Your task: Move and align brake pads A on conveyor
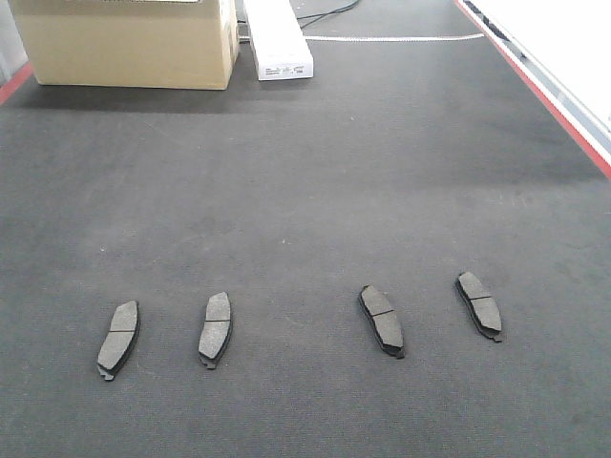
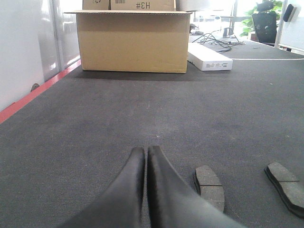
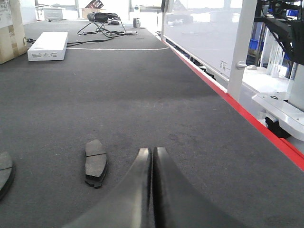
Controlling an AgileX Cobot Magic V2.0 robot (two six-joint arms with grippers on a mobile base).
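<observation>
Four dark grey brake pads lie in a rough row across the near part of the charcoal conveyor: one at far left, a second, a third and the rightmost. Neither gripper appears in the front view. In the left wrist view my left gripper is shut and empty, well above the belt, with two pads to its right. My right gripper is also shut on nothing. One pad lies just left of it and another is cut off by the frame's left edge.
A cardboard box and a long white box stand at the belt's far end, with cables behind. Red strips edge the belt. A white post and panel run along the right side.
</observation>
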